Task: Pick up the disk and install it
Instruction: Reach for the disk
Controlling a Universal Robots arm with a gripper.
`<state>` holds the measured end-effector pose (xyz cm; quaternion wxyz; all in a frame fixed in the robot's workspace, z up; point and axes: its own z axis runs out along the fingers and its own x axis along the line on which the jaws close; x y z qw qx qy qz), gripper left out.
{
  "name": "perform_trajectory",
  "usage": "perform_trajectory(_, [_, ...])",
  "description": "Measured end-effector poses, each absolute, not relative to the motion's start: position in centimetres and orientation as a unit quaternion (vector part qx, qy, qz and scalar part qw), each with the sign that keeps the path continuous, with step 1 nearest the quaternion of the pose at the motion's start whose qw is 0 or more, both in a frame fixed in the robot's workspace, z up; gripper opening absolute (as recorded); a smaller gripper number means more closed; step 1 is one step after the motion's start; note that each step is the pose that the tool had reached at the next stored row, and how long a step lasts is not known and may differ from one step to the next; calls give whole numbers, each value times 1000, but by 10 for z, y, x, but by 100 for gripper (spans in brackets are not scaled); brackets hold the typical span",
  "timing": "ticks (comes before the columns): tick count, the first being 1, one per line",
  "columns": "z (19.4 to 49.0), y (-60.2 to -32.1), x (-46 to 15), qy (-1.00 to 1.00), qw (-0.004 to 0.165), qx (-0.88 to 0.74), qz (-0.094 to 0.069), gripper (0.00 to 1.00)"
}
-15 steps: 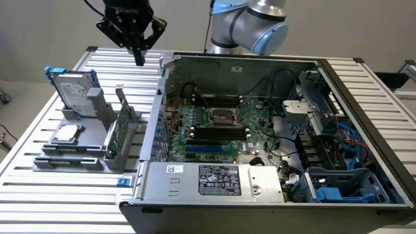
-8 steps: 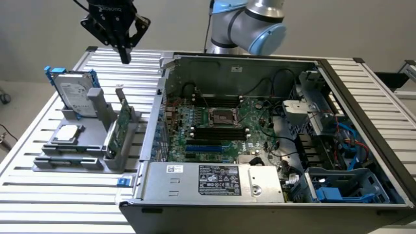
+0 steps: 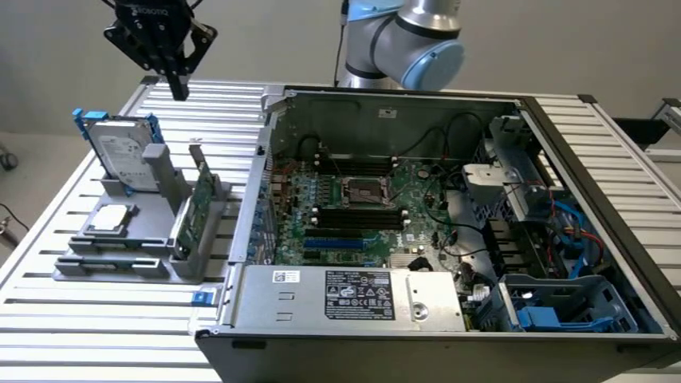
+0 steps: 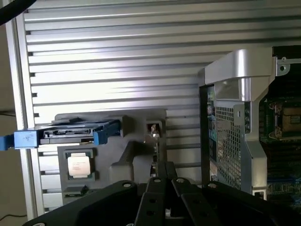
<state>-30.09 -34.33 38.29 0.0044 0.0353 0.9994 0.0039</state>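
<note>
Nearest, the open computer case sits on a slatted aluminium surface, with a plain pale wall behind. At the exterior view's left, the disk stands upright in a grey holder beside the case. The end effector hovers above, clenched on nothing, well apart from the disk.

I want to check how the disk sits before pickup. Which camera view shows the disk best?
The exterior view: the disk stands on edge in the grey holder, with its broad face and blue frame visible. The wrist view shows the disk edge-on, its face hidden.
</note>
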Motion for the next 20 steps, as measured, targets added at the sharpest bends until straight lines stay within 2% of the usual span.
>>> perform_trajectory(20, [377,-331,-392,999,-16,35,-10,11])
